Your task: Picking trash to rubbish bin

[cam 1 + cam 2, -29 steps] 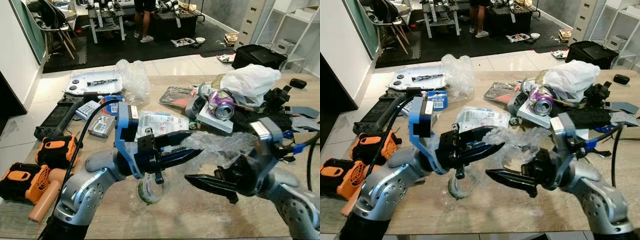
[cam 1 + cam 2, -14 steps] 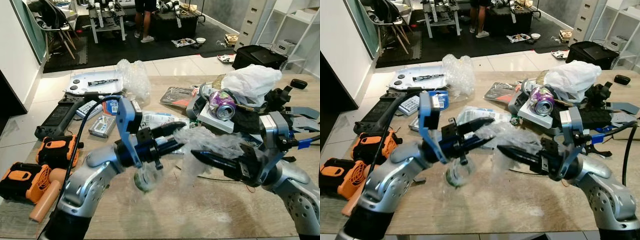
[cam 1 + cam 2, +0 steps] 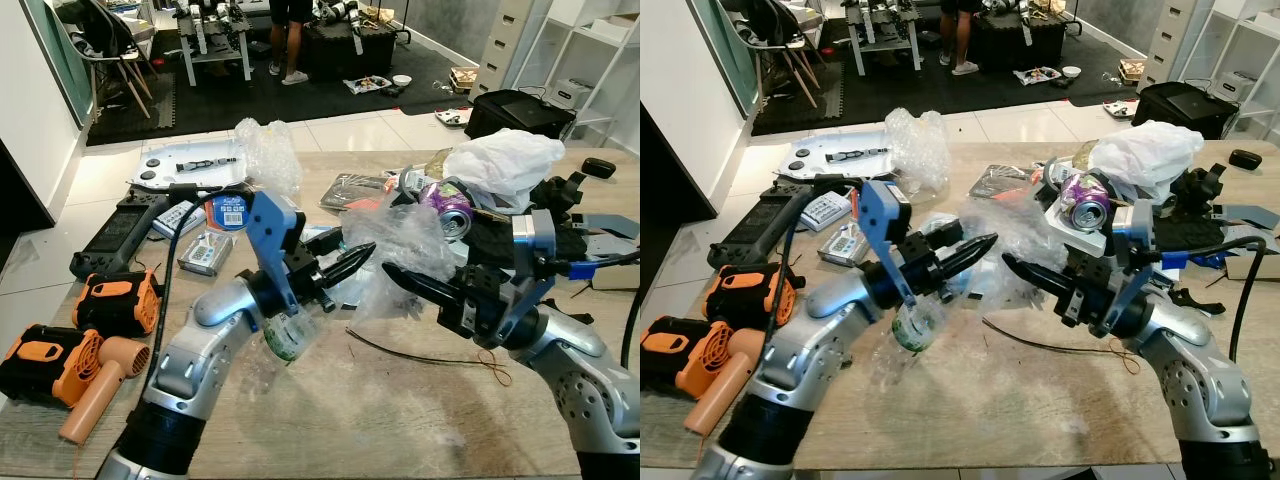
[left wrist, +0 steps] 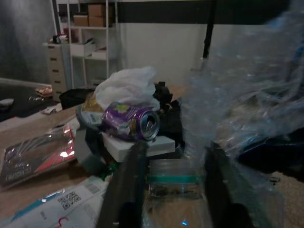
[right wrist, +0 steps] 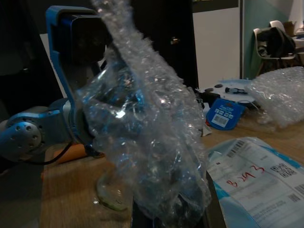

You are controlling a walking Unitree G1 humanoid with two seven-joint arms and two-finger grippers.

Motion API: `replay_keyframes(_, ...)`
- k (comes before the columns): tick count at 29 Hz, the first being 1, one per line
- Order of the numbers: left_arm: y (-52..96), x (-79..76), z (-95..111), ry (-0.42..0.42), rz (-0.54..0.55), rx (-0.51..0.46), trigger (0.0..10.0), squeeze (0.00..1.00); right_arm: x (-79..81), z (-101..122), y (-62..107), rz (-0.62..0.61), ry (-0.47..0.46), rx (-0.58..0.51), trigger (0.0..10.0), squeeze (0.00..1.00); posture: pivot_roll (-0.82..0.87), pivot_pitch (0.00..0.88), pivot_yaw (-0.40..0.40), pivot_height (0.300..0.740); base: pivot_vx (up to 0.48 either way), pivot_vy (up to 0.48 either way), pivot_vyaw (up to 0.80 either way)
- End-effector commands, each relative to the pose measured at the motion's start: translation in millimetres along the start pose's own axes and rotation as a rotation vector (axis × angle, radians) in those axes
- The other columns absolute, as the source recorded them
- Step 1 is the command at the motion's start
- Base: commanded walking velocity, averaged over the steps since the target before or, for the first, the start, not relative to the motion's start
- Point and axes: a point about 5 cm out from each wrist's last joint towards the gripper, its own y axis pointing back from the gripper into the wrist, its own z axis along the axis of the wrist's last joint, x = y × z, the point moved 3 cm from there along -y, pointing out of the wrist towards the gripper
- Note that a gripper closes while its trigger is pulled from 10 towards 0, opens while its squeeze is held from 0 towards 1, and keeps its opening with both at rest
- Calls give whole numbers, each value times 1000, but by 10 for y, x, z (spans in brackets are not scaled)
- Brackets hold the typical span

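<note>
Bubble wrap (image 3: 405,245), a crumpled clear sheet, hangs above the table (image 3: 400,400) in the left eye view, held up between the two grippers. The left gripper (image 3: 350,255) points toward it with its jaws slightly apart, a clear plastic bottle visible beneath the wrist. The right gripper (image 3: 400,278) reaches in from the other side; whether its jaws are together is hidden by plastic. Behind lie a purple can (image 3: 447,205) and a white plastic bag (image 3: 505,165).

In the left wrist view, two dark fingers (image 4: 126,190) stand apart with the wrap draped beside them.

In the right wrist view, the wrap covers the jaws, above a white mailer (image 5: 256,175).
</note>
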Motion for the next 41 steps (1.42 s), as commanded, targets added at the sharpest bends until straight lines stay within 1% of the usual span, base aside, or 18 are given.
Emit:
replay_keyframes(1, 21, -20, -147, 27, 7, 44, 10000, 1000, -1, -11, 3, -7, 15, 1, 0, 0, -153, 181, 52, 740, 0, 0, 0)
replay_keyframes(2, 16, -24, -154, 30, 8, 42, 10000, 1000, -6, -14, 1, -13, 16, 1, 0, 0, -154, 181, 52, 740, 0, 0, 0)
replay_keyframes(3, 6, -4, -172, 22, 23, 51, 10000, 0, -13, -14, 0, -20, 18, 0, 0, 0, -153, 181, 52, 740, 0, 0, 0)
replay_keyframes(6, -1, 25, -200, 1, 37, 69, 10000, 0, -45, -15, 8, -45, 27, 4, 0, 0, -154, 182, 54, 740, 0, 0, 0)
replay_keyframes(7, 22, 3, -173, 14, 10, 45, 0, 0, -127, -20, 40, -98, 43, 17, 0, 0, -155, 185, 55, 740, 0, 0, 0)
replay_keyframes(12, 70, -92, -191, 5, -63, 64, 0, 0, -239, -7, 80, -170, 64, 28, 0, 0, -156, 185, 55, 740, 0, 0, 0)
replay_keyframes(13, 81, -130, -220, -18, -92, 89, 4118, 0, -297, 8, 99, -208, 72, 22, 0, 0, -155, 185, 54, 740, 0, 0, 0)
replay_keyframes(14, 89, -152, -245, -28, -109, 110, 4118, 0, -354, 28, 119, -245, 81, 16, 0, 0, -156, 187, 54, 740, 0, 0, 0)
replay_keyframes(15, 104, -163, -265, -45, -126, 132, 10000, 0, -426, 62, 145, -294, 90, -1, 0, 0, -156, 188, 54, 740, 0, 0, 0)
replay_keyframes(21, 181, -76, -263, -138, -140, 193, 10000, 0, -702, 182, 275, -495, 119, -60, 0, 0, -154, 189, 56, 740, 0, 0, 0)
replay_keyframes(23, 192, -53, -262, -150, -135, 200, 10000, 0, -730, 186, 291, -516, 119, -64, 0, 0, -154, 189, 56, 740, 0, 0, 0)
replay_keyframes(24, 215, -48, -271, -135, -146, 209, 10000, 75, -757, 184, 309, -540, 120, -64, 0, 0, -154, 191, 57, 740, 0, 0, 0)
replay_keyframes(25, 231, -48, -277, -123, -155, 215, 10000, 1000, -771, 183, 321, -554, 121, -64, 0, 0, -154, 191, 57, 740, 0, 0, 0)
replay_keyframes(28, 316, -120, -309, -142, -234, 264, 10000, 1000, -794, 171, 348, -571, 123, -59, 0, 0, -154, 192, 60, 740, 0, 0, 0)
replay_keyframes(33, 526, -172, -334, -270, -383, 406, 10000, 1000, -804, 165, 379, -577, 131, -53, 0, 0, -151, 189, 61, 740, 0, 0, 0)
replay_keyframes(37, 594, -155, -388, -359, -437, 507, 10000, 1000, -745, 205, 370, -533, 121, -82, 0, 0, -152, 186, 66, 740, 0, 0, 0)
replay_keyframes(38, 638, -150, -469, -428, -474, 582, 10000, 1000, -683, 268, 356, -492, 108, -128, 0, 0, -156, 183, 69, 740, 0, 0, 0)
replay_keyframes(41, 644, -165, -539, -478, -505, 622, 10000, 1000, -622, 326, 340, -455, 97, -165, 0, 0, -162, 181, 70, 740, 0, 0, 0)
